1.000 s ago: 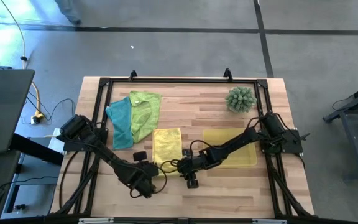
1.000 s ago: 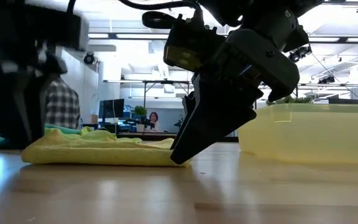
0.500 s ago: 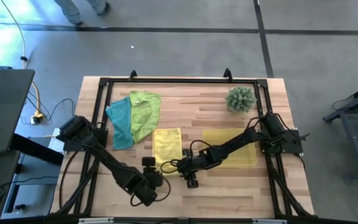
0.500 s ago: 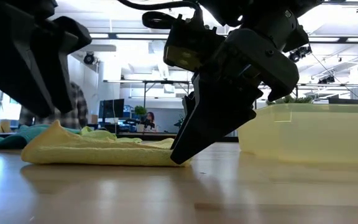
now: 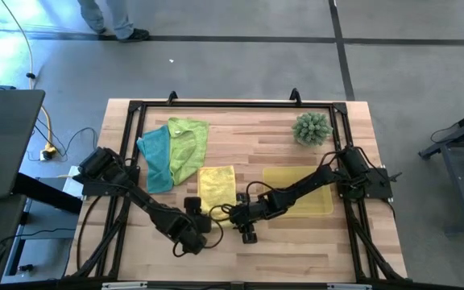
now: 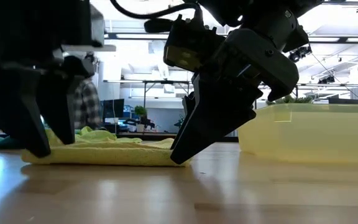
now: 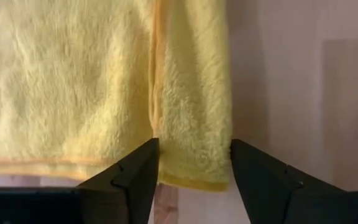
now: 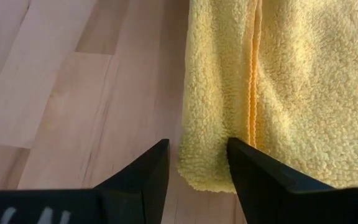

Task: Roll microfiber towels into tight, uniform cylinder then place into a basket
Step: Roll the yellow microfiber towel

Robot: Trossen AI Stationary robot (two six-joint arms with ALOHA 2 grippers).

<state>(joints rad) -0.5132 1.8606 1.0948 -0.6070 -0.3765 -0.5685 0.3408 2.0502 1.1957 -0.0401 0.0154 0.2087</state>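
Observation:
The yellow towel (image 5: 216,187) lies flat on the table, with its near edge folded over in a strip. The teal towel (image 5: 155,157) and the green towel (image 5: 188,145) lie heaped at the far left. The basket (image 5: 321,201) stands to the yellow towel's right. My left gripper (image 7: 194,177) is open, tips down astride the folded strip at the towel's near left corner (image 6: 48,140). My right gripper (image 8: 197,171) is open and stands astride the folded strip at the near right corner (image 6: 166,152). My left gripper comes slanting down from the left, and the folded strip (image 7: 194,143) fills the gap between its fingers; I cannot tell whether they touch it. My right gripper comes slanting down from the right, one finger (image 8: 257,171) over the fold's edge; I cannot tell whether it touches.
A spiky green plant (image 5: 312,127) stands at the far right, behind the basket. A black frame (image 5: 232,103) runs round the table top. Bare wood lies in front of the yellow towel and along the near edge (image 6: 179,199).
My left gripper has swung toward the towel's near left corner, rising and rolling on the way, and has come down astride it with its fingers wider apart. Half a second ago that corner stood up in a peak; it lies lower now. My right gripper has kept still.

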